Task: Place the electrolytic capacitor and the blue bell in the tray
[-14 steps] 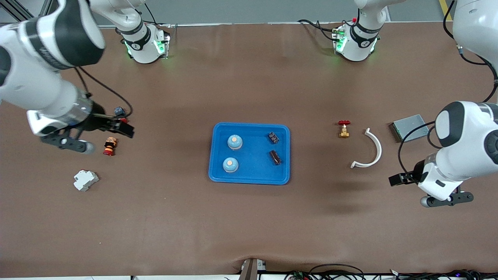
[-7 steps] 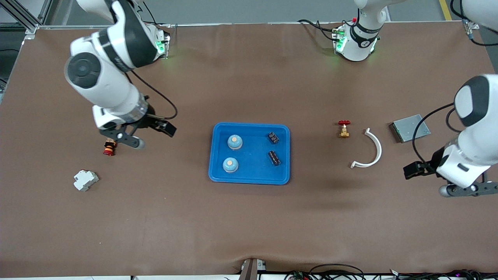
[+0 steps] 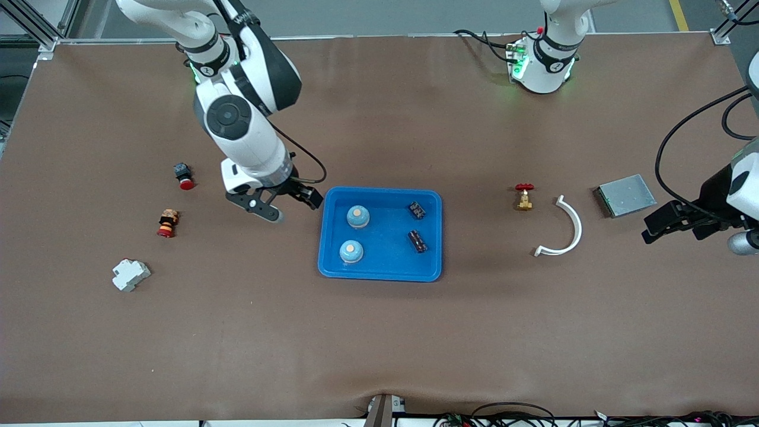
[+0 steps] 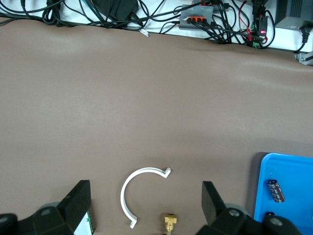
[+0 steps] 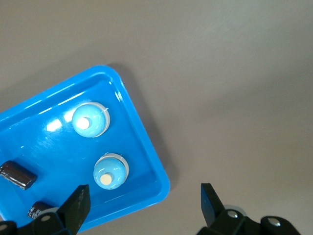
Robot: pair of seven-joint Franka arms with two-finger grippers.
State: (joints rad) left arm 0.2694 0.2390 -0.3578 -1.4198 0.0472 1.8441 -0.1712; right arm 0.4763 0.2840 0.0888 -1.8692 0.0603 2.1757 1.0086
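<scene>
Right gripper (image 3: 289, 206) wide, empty, arm angled down over desk (image 3: 379, 344) just beside tray (image 3: 383, 275). Left gripper (image 3: 697, 228) wide, empty, near grey plate (image 3: 626, 195).

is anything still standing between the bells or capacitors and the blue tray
Nothing visible does: both light blue bells and both dark cylindrical electrolytic capacitors already lie inside the bright blue plastic tray.
</scene>
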